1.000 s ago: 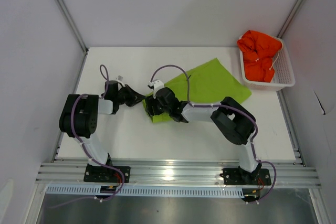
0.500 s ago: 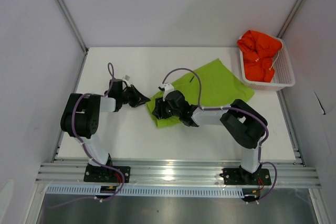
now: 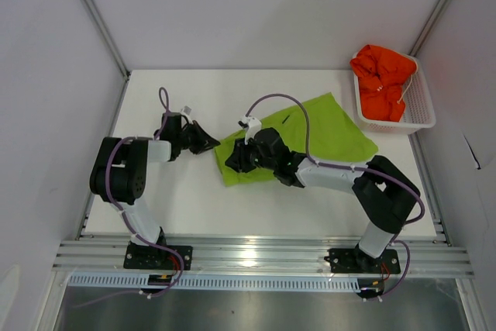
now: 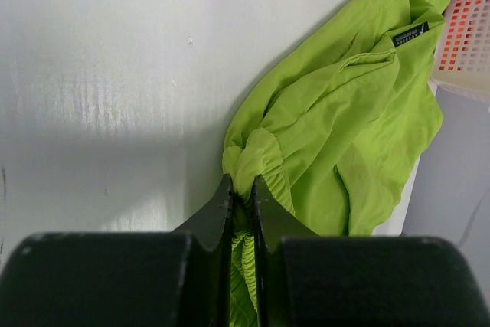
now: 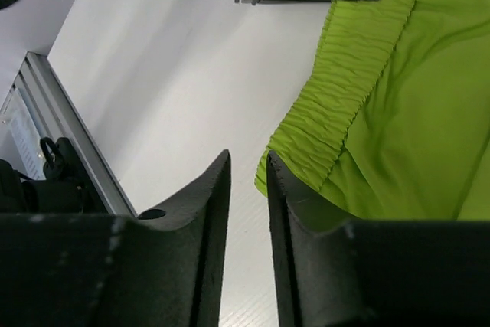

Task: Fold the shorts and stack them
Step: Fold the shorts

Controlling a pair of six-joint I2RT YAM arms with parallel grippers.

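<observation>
Lime green shorts (image 3: 318, 125) mid-worktop (image 3: 186, 199). Clamping their bunched left corner in the left pincer (image 4: 243, 189), closed tight on the fold. Hovering the right pincer (image 5: 247, 160) beside the elastic waistband (image 5: 337, 105), narrowly parted, nothing between. Lying heaped in the basket (image 3: 422, 110), far right: orange-red shorts (image 3: 381, 75).

One pair, the lime green shorts (image 3: 318, 129), is a really loud solid colour with a tiny black tag (image 4: 410, 34). The orange-red shorts (image 3: 384, 75) sit in a white mesh basket (image 3: 422, 108). The table (image 3: 194, 199) is plain white, and the arms (image 3: 329, 178) are black-and-white with purple cables (image 3: 271, 98).
</observation>
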